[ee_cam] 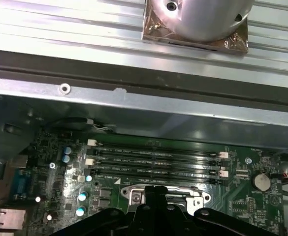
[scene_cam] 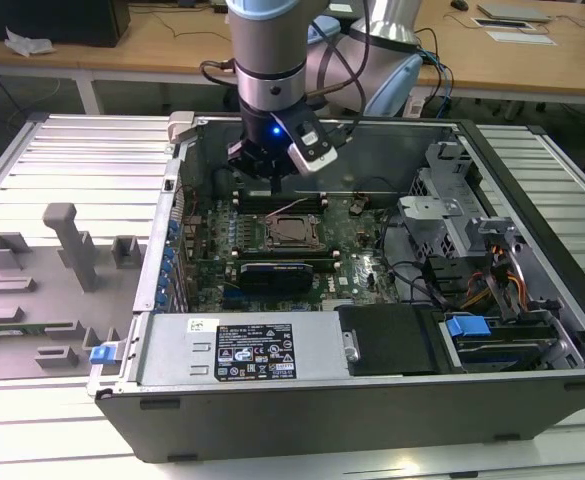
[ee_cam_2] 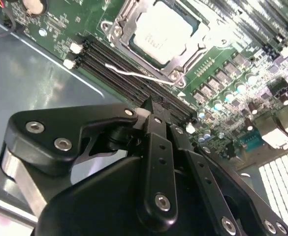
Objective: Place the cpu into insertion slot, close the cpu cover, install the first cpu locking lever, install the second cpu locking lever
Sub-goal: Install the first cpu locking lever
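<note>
- Exterior view: a ribbed metal worktop (scene_cam: 62,150) is carrying an open computer case (scene_cam: 532,200); the gripper (scene_cam: 270,168) is hanging just beside the insertion slot (scene_cam: 292,233).
- Second wrist view: the cpu (ee_cam_2: 162,30) is lying in the slot under the lowered cpu cover (ee_cam_2: 125,24). A thin locking lever (ee_cam_2: 139,75) is sticking out loose, and the clenched, empty fingers (ee_cam_2: 156,147) could be slipping off it.
- First wrist view: the gripper is hiding most of the slot.

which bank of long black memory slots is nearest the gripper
The bank between the silver square socket and the case wall, by the black gripper; the other bank lies across the socket.
</note>
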Motion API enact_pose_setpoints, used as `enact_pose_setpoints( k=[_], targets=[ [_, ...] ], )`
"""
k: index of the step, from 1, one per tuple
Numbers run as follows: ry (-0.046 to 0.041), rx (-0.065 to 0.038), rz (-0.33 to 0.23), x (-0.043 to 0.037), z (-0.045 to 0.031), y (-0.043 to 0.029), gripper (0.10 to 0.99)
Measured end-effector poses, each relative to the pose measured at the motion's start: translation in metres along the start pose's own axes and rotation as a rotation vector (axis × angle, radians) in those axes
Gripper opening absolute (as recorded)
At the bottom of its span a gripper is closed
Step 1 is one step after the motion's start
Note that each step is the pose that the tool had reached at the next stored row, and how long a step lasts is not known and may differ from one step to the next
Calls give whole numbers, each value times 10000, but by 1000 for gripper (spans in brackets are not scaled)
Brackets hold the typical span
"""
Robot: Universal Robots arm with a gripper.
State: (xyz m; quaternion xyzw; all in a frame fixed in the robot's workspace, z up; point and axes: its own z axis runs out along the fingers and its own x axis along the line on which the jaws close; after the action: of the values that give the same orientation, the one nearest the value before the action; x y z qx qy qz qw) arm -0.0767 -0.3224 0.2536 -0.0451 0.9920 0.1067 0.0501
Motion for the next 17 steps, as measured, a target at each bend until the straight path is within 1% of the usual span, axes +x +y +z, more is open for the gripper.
enact_pose_setpoints(
  k=[1, 3, 4, 5, 7, 8, 9, 10, 11, 13, 14, 17],
  targets=[
    [-177, 66, -33, 4, 3, -1, 106],
    [-346, 90, -59, 6, 9, -1, 106],
    [-469, 102, -78, 8, 13, -2, 106],
    [-554, 108, -93, 9, 15, -3, 106],
    [-757, 125, -134, 14, 20, -3, 106],
    [-979, 142, -182, 28, 27, -4, 106],
    [-1107, 152, -193, 37, 41, -5, 106],
    [-1152, 173, -106, 39, 61, -11, 106],
    [-1179, 192, 1, 42, 87, -16, 106],
    [-1207, 216, 140, 46, 115, -22, 106],
    [-1235, 239, 276, 49, 146, -28, 106],
    [-1279, 274, 486, 48, 215, -42, 106]
  ],
)
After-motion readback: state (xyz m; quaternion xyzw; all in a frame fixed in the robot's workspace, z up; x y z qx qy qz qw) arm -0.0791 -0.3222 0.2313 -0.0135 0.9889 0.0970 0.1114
